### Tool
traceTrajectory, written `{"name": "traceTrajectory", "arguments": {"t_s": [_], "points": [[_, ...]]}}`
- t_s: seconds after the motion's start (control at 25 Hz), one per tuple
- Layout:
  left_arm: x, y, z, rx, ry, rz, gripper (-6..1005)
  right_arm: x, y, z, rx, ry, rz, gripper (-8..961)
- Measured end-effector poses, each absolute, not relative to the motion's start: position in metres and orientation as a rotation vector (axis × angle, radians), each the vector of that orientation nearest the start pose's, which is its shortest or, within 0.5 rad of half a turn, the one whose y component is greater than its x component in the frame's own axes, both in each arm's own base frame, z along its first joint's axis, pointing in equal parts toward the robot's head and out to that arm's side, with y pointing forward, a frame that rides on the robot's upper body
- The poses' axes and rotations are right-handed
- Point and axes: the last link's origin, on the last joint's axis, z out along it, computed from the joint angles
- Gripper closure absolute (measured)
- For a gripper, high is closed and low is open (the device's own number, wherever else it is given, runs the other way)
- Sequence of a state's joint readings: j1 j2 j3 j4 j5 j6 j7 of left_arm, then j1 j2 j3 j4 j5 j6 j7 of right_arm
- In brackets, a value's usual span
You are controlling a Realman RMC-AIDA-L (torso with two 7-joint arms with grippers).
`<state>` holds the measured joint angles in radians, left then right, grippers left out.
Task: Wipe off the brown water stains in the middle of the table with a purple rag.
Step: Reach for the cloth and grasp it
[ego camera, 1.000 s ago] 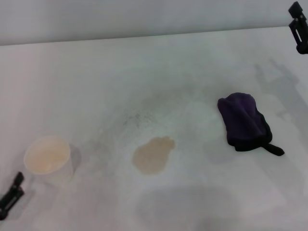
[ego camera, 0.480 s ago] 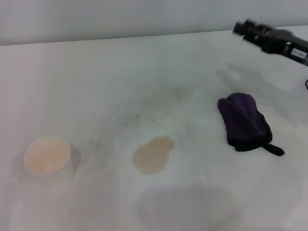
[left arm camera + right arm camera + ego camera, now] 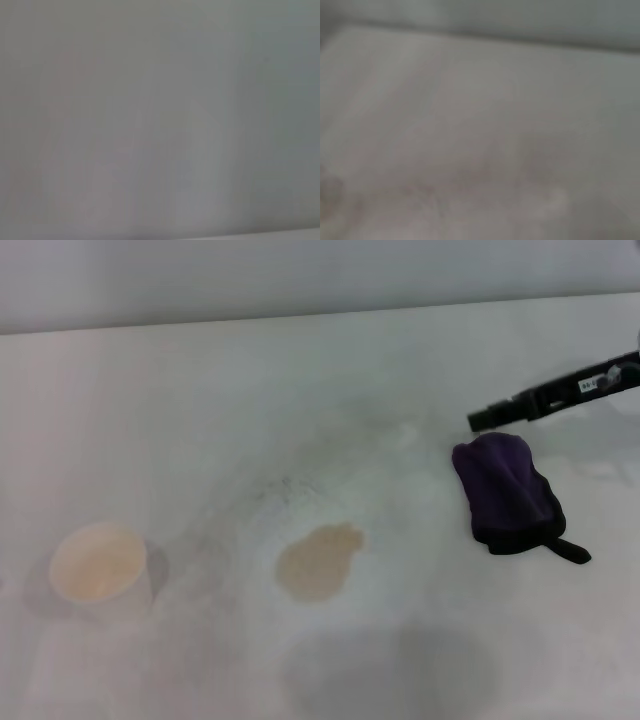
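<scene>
Centrally on the table lies the stain, uncovered. Rag sits well to its right. Right gripper hovers just above the rag's far edge; grip part open.

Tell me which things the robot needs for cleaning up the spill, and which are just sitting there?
Needed:
purple rag
brown water stains
table
right gripper, just above the rag's far end

Just sitting there:
white cup with tan liquid, on the robot's left side
</scene>
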<state>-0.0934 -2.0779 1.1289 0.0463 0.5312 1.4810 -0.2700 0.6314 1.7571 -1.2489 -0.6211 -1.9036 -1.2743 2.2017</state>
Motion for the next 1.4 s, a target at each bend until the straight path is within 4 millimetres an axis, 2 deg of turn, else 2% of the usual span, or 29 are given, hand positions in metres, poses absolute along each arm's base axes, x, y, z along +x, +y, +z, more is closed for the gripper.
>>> {"name": "traceTrajectory", "arguments": {"t_s": [0.12, 0.32, 0.64, 0.88, 1.4], "points": [[-0.391, 0.194, 0.004, -1.623, -0.544, -0.641, 105, 0.281, 0.399, 0.067, -2.456, 1.341, -0.074, 458], [-0.389, 0.202, 0.007, -1.621, -0.52, -0.652, 107, 0.266, 0.408, 0.073, -2.423, 1.321, -0.288, 458], [-0.385, 0.211, 0.015, -1.598, -0.483, -0.667, 108, 0.241, 0.4, 0.049, -2.444, 1.275, -0.593, 459], [-0.385, 0.212, 0.015, -1.598, -0.477, -0.668, 108, 0.235, 0.395, 0.031, -2.466, 1.235, -0.638, 458], [-0.382, 0.211, 0.013, -1.604, -0.471, -0.681, 107, 0.248, 0.393, 0.011, -2.412, 1.148, -0.763, 458]]}}
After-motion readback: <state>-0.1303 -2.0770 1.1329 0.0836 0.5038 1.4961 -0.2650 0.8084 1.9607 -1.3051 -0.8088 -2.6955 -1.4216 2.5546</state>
